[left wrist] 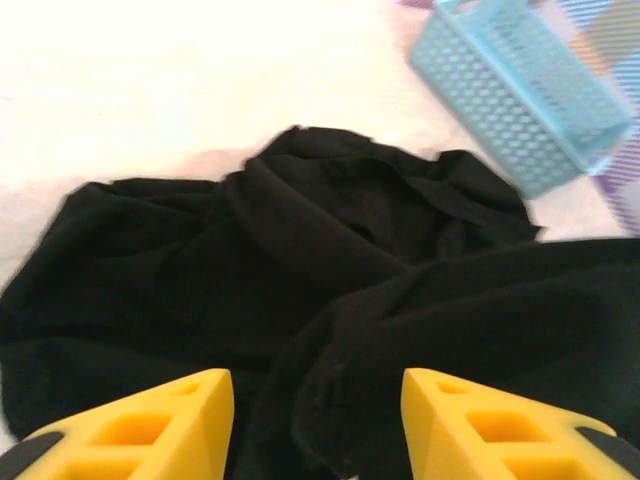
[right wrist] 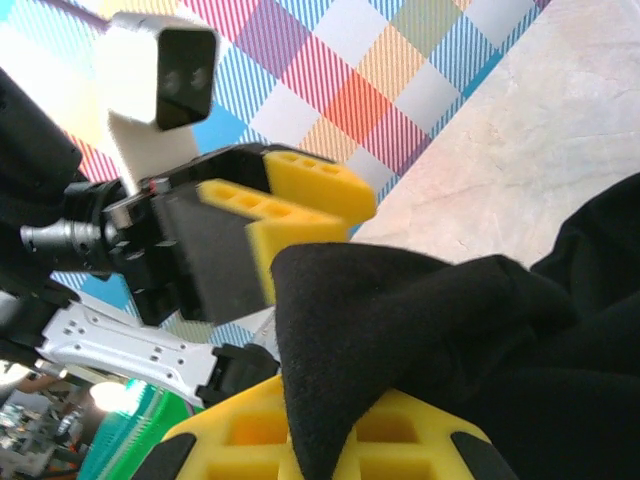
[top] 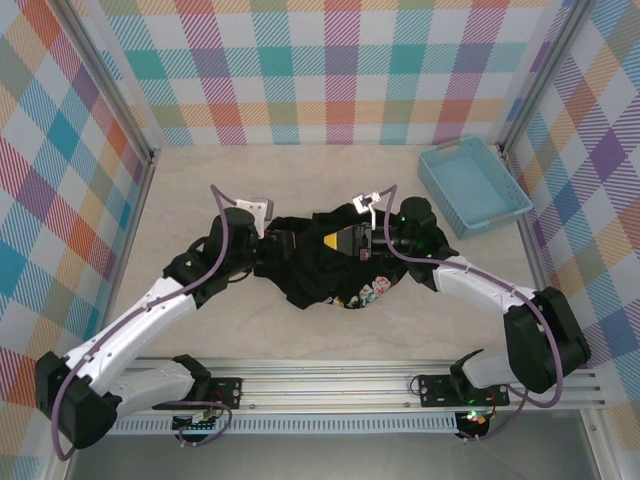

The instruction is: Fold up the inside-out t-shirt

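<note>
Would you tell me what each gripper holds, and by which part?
The right gripper is shut on a bunched fold of the black t-shirt. The left gripper has jaws apart around more cloth; whether it grips cannot be told.

No text, label, brand, number or sign can be read on anything in these views. The one marking is the small multicoloured print [top: 366, 292] on the black t-shirt [top: 300, 272], just on the near side of the right gripper [top: 345, 240]. It is too small and crumpled to show any letters.
</note>
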Available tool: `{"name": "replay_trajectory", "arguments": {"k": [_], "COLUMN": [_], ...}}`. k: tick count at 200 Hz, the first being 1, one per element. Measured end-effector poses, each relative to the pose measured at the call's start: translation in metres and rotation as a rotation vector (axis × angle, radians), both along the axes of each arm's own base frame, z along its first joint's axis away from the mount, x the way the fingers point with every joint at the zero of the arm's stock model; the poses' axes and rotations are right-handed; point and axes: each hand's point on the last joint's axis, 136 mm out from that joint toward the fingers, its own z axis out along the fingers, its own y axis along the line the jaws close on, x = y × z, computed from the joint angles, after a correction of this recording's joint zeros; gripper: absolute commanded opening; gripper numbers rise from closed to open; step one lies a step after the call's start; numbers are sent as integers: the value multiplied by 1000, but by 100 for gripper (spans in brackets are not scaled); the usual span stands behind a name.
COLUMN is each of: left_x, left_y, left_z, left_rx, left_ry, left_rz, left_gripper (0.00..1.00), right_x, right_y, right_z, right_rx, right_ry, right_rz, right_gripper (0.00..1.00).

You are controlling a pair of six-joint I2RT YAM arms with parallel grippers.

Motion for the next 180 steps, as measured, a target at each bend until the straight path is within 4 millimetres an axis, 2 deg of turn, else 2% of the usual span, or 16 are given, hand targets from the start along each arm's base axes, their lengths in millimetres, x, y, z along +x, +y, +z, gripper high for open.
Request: {"name": "replay_trajectory", "arguments": {"k": [31, 49, 77, 90, 117, 136, 154, 180], "left_x": [-33, -43, -56, -57, -50, -44, -38, -37], "left_y": [-29, -46, -69, -76, -81, -84, -85, -84], "left_z": [33, 39, 31, 20, -7, -13, -14, -15], "left_rx": [-174, -236, -297, -292, -240, -216, -199, -187], "left_ry": [-43, -40, 28, 70, 139, 149, 142, 135], "left_rz": [-219, -329, -474, -504, -499, -497, -486, -482], "left_gripper": [50, 48, 46, 47, 49, 48, 42, 18], "right_x": [2, 3, 4, 4, 4, 5, 5, 6], "right_y": [1, 1, 1, 1, 0, 0, -1, -3], "right_z": [3, 6, 7, 7, 7, 7, 8, 10], "right_rx": [26, 36, 40, 41, 42, 43, 45, 46], "right_ry": [14, 16, 32, 42, 59, 65, 63, 59], "right_rz": [-6, -8, -13, -14, -17, -20, -23, -33], "right_gripper": [0, 0, 0, 0, 0, 0, 0, 0]}}
